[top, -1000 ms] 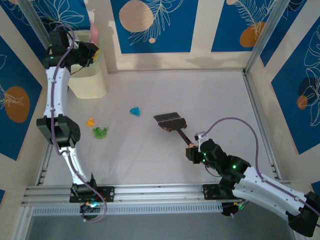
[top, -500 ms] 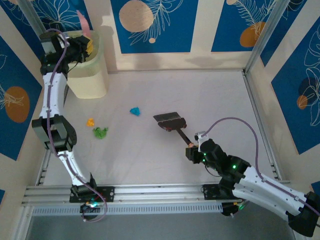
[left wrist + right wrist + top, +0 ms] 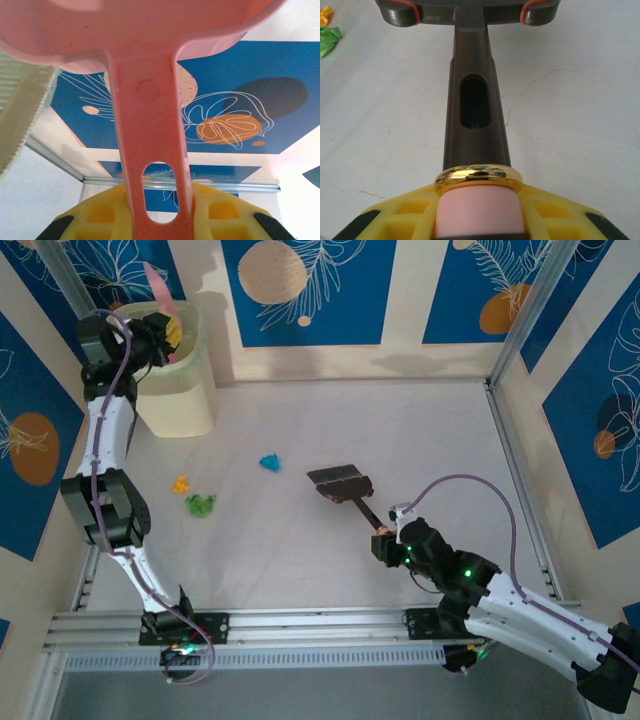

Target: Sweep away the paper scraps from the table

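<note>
- Near the front rail, the right gripper (image 3: 385,538) is clamped on the pink, gold-ringed end of the brush (image 3: 340,483) and has not moved over the last second. The brush's dark, hard plastic handle has an oval hanging slot and runs forward to a flat head that appears to rest on the table (image 3: 430,430).
- Mid-table, left of the brush head, three paper scraps lie loose. The cyan scrap (image 3: 270,462) is nearest the brush. The orange scrap (image 3: 181,483) and green scrap (image 3: 200,505) sit just beside each other further left. All are small crumpled wads, irregular and probably very light.
- The table is pale and matte with faint hairline marks, edged by ribbed aluminium rails.
- At the far left corner, the left gripper (image 3: 172,332) has its jaws closed tight on the handle of the dustpan (image 3: 157,285). Over the last second it has swung back and up, tipping the smooth pink plastic pan steeply above the pale yellow ribbed bin (image 3: 190,405).
- That looks like a load being emptied. Three scraps are still on the table, so another sweeping pass seems needed.
- Behind the bin stand beige-and-blue leaf-patterned wall panels (image 3: 300,290).
</note>
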`<state>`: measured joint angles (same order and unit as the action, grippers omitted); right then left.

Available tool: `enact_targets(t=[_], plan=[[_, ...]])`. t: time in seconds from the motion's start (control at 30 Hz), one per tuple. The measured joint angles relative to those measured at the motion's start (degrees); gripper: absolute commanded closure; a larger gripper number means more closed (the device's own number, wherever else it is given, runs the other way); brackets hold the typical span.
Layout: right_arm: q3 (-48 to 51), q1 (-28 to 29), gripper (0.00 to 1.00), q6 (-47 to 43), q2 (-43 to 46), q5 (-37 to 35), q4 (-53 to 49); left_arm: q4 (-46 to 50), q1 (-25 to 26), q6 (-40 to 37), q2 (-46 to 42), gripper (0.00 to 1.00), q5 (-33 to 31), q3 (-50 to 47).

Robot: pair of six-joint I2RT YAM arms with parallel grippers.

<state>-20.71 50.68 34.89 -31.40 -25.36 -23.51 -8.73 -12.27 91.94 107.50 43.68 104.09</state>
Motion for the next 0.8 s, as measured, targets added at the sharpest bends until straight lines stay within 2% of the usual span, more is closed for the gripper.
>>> enact_targets(t=[0.53,0.8], plan=[[0.20,0.00,1.00,0.02,0.00,-0.20,0.04,-8.13,0.00,2.25,-7.04,1.00,0.44,-9.46],[0.39,0.00,1.00,0.02,-0.33,-0.22,0.07,-8.44,0.02,0.87,-9.97,1.00,1.77,-13.11]])
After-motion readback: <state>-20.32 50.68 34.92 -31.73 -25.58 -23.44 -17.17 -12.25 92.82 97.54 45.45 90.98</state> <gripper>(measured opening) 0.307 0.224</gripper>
